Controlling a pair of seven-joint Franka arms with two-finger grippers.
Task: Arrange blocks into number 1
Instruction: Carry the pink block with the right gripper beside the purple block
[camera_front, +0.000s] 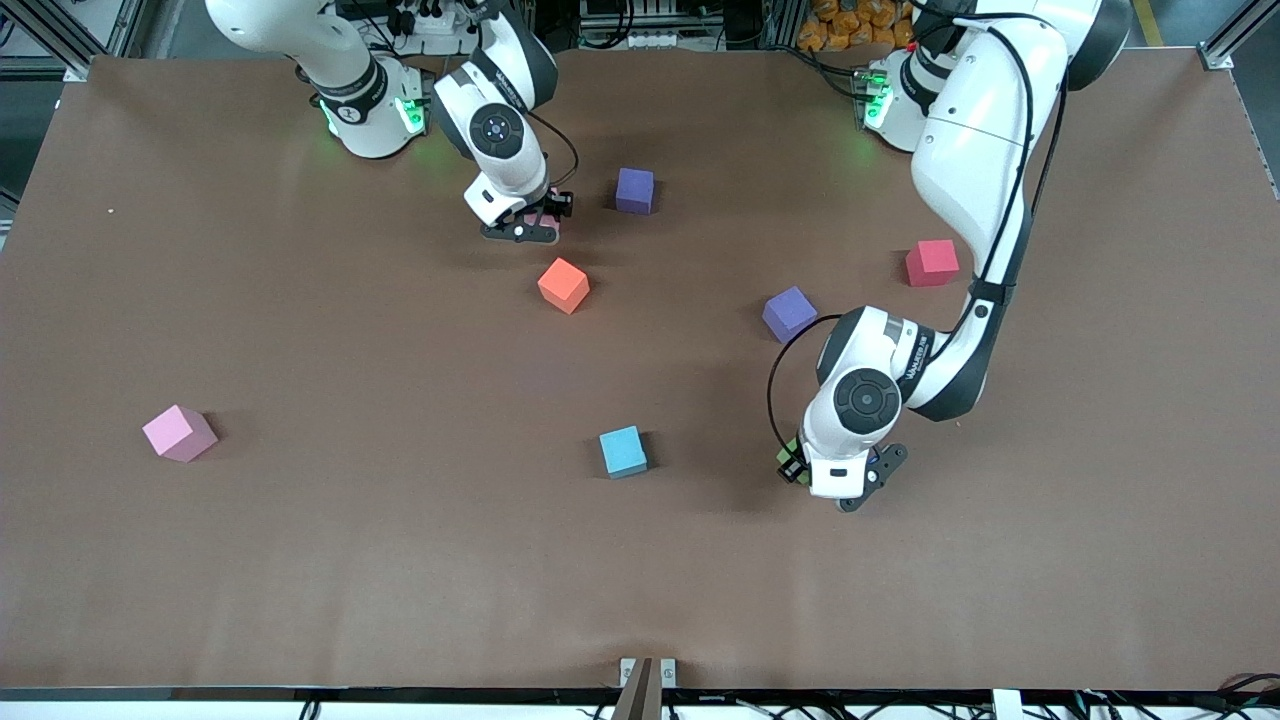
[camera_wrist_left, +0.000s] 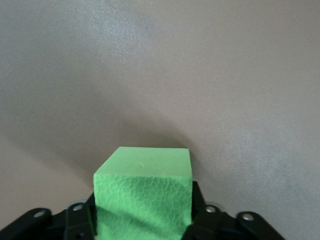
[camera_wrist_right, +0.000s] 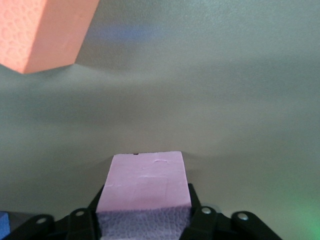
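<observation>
Between the fingers of the left gripper (camera_front: 835, 480) a green block (camera_wrist_left: 143, 192) is about to be pinched, as confirmed in the left wrist view; in the front view only an edge of it is seen under the wrist, over the table (camera_front: 300, 560) near the light blue block (camera_front: 623, 451). A second pink block (camera_wrist_right: 146, 187) is about to be clamped in the right gripper (camera_front: 530, 222), over the table close to the right arm's base, beside the orange block (camera_front: 563, 285) and one purple block (camera_front: 635, 190).

The remaining blocks are scattered and well apart: the other purple block (camera_front: 789, 313) and the red block (camera_front: 931, 262) lie toward the left arm's end, and another pink block (camera_front: 179, 433) lies toward the right arm's end. No column is formed yet, so the task is judged to be at an early stage, with two blocks about to be grasped.

For the next move, a common line must be chosen for the digit, and each block, once held, must be set down squarely, with its faces aligned to its neighbour
</observation>
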